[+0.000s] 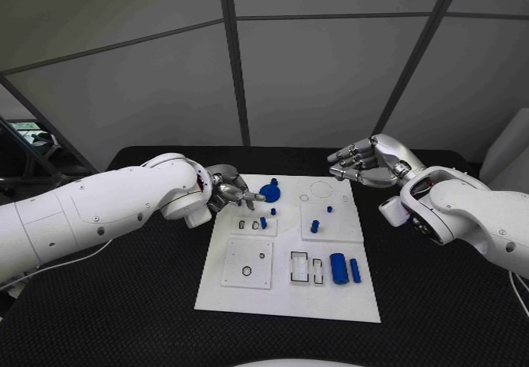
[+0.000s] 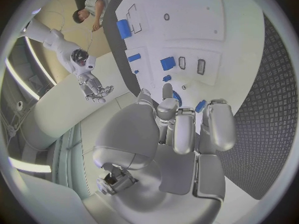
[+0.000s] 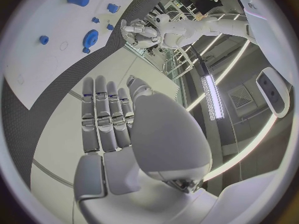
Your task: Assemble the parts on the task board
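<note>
1. While poised at the task board's far left edge, left hand with fingers curled in; cannot tell whether anything is pinched.
2. Just past its fingertips: round blue part, on the board.
3. Right hand, off the board's far right corner: fingers apart, holding nothing.

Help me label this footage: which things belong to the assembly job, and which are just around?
Job: white task board; blue round part; blue cylinder; blue bar; left hand; right hand.
Just around: black table; wall panels.
</note>
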### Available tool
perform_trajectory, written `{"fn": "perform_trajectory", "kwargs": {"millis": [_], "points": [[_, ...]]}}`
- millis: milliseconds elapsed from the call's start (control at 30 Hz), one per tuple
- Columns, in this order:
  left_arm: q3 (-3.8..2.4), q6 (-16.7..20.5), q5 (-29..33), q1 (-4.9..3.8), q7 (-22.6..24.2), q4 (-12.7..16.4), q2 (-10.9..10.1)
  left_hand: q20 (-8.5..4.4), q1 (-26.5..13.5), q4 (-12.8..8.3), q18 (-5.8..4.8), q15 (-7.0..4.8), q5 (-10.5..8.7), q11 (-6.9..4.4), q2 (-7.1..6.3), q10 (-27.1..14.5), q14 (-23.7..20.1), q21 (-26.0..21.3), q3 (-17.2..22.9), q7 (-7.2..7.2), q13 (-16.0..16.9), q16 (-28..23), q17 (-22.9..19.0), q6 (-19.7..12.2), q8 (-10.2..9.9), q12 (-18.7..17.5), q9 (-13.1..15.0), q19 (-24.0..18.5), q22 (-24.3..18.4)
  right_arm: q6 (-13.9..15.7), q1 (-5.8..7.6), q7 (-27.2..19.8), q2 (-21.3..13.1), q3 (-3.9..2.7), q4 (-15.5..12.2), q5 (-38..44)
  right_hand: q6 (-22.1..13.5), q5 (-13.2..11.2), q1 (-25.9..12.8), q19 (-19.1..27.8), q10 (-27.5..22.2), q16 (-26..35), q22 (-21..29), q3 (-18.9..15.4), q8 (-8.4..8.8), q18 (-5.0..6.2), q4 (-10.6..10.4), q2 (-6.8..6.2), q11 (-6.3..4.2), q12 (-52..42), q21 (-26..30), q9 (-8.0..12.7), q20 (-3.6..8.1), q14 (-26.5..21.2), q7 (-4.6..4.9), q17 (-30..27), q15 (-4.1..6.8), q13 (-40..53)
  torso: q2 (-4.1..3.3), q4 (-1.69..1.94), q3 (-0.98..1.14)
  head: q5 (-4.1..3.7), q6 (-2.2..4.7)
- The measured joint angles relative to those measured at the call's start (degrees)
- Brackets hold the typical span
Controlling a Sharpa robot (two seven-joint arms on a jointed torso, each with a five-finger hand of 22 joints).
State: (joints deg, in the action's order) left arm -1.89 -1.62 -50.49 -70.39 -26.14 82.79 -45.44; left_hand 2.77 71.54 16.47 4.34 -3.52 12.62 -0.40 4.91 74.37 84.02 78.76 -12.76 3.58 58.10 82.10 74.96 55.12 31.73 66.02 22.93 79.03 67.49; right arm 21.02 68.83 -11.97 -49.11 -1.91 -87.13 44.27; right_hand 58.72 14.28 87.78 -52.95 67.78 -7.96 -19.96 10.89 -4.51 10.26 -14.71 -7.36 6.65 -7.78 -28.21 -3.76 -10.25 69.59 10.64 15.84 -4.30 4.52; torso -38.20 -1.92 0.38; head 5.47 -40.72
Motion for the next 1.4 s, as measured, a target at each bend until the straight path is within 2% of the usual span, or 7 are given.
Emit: {"fn": "perform_trajectory", "kwargs": {"millis": [200, 233, 300, 433, 567, 867, 1400], "points": [[1.21, -2.4, -3.7, -1.29, -2.0, -1.1, 2.0, -0.45, -0.5, 0.0, 0.00, -0.17, -0.84, 0.00, -0.05, 0.0, -0.2, -0.1, -0.9, 0.00, 0.9, 0.0, 0.0, -0.6, 1.5, 0.8, 2.0, 0.7, 0.5, 0.1, 0.18, -0.6, 0.3, 0.00, 0.9, -0.9, 0.2, 0.3, -0.6, 0.0, -0.2, 2.4, 1.6, 0.1, 0.37, -0.01, 0.1, -0.04, 0.22, 0.8, 2.3, 0.0, -0.41, -0.3, 0.18, -1.9, -0.30, -1.0, 0.01, -0.04, 0.07, 0.09, -0.18], [1.58, -2.7, -4.1, -1.52, -2.2, -1.2, 2.2, -0.60, -0.7, 0.0, 0.01, -0.31, -1.13, -0.16, 0.10, 0.2, 0.0, -0.1, -1.0, -0.19, 1.1, 0.0, 0.0, -0.8, 1.8, 1.0, 2.4, 1.0, 0.8, 0.1, 0.20, -0.7, 0.3, 0.00, 1.1, -1.0, 0.2, 0.3, -0.8, 0.0, -0.2, 2.4, 1.7, 0.2, 0.37, 0.00, 0.2, -0.15, 0.22, 0.8, 2.3, 0.0, -0.41, -0.3, 0.19, -2.0, -0.30, -1.0, 0.01, -0.04, 0.07, 0.09, -0.20], [2.81, -3.4, -4.9, -2.11, -2.6, -1.6, 2.9, -0.70, -1.2, 0.0, 0.00, -0.33, -2.03, -0.20, 0.16, 0.2, 0.0, -0.1, -1.4, -0.31, 1.4, 0.0, 0.0, -0.9, 2.4, 1.2, 3.2, 1.2, 1.2, 0.2, 0.22, -0.8, 0.4, 0.00, 1.4, -1.2, 0.0, 0.3, -0.9, -0.1, -0.4, 2.9, 2.0, 0.1, 0.37, -0.01, 0.5, -0.24, 0.43, 1.1, 2.8, 0.0, -0.53, -0.3, 0.39, -2.3, -0.30, -1.0, 0.01, -0.04, 0.06, 0.11, -0.31], [4.85, -4.6, -6.0, -3.14, -3.3, -2.5, 4.3, -0.61, -1.7, 0.1, 0.01, -0.33, -3.41, -0.21, 0.17, 0.2, 0.0, -0.1, -1.8, -0.31, 1.7, 0.0, 0.0, -1.3, 2.9, 1.5, 4.2, 1.4, 1.5, 0.4, 0.25, -1.0, 0.7, 0.00, 1.7, -1.4, -0.2, 0.7, -1.1, -0.2, -0.6, 3.4, 2.6, 0.0, 0.57, -0.01, 0.5, -0.47, 0.63, 1.5, 3.6, 0.0, -0.61, -0.5, 0.53, -2.9, -0.46, -1.0, -0.02, -0.03, 0.02, 0.22, -0.53], [5.85, -5.5, -6.7, -3.69, -3.7, -3.4, 5.5, -0.81, -1.7, 0.2, 0.02, -0.33, -3.84, -0.21, 0.23, 0.2, 0.0, -0.1, -2.0, -0.51, 1.8, 0.0, 0.0, -1.5, 2.9, 1.5, 4.6, 1.6, 1.6, 0.6, 0.26, -1.0, 1.0, 0.00, 2.1, -1.5, -0.4, 0.9, -1.1, -0.4, -0.8, 3.8, 2.9, -0.1, 0.57, -0.01, 0.7, -0.48, 0.83, 1.5, 4.1, 0.0, -0.81, -0.5, 0.74, -3.2, -0.50, -1.0, -0.03, -0.03, -0.01, 0.33, -0.66], [6.57, -6.8, -7.5, -3.96, -4.2, -4.7, 7.4, -0.81, -2.0, 0.0, 0.02, -0.32, -4.06, -0.20, -0.07, 0.2, 0.0, -0.1, -2.2, -0.30, 1.4, 0.0, 0.0, -1.7, 2.9, 1.5, 4.7, 1.6, 1.7, 1.1, 0.27, -0.2, 1.6, 0.00, 2.8, -1.4, -0.4, 1.1, -1.6, -0.4, -0.8, 3.8, 3.3, -0.1, 0.57, -0.01, 0.7, -0.44, 0.83, 1.7, 4.4, 0.0, -0.81, -0.5, 0.80, -3.5, -0.50, -1.0, -0.16, -0.02, -0.09, 0.32, -0.88], [6.70, -8.3, -7.8, -4.05, -4.3, -4.9, 8.2, -0.61, -2.2, 0.0, 0.02, -0.32, -4.06, -0.20, 0.16, 0.2, 0.0, 0.1, -2.2, -0.31, 1.1, 0.0, 0.0, -1.7, 3.2, 1.5, 5.1, 1.8, 2.2, 1.4, 0.27, 1.2, 2.7, 0.00, 3.5, -1.2, -0.7, 1.4, -1.6, -0.6, -1.0, 4.2, 3.7, -0.2, 0.57, -0.01, 1.0, -0.39, 1.03, 1.9, 5.2, 0.0, -1.01, -0.7, 1.01, -4.1, -0.72, -1.0, -0.20, -0.02, -0.17, 0.13, -1.28]]}}
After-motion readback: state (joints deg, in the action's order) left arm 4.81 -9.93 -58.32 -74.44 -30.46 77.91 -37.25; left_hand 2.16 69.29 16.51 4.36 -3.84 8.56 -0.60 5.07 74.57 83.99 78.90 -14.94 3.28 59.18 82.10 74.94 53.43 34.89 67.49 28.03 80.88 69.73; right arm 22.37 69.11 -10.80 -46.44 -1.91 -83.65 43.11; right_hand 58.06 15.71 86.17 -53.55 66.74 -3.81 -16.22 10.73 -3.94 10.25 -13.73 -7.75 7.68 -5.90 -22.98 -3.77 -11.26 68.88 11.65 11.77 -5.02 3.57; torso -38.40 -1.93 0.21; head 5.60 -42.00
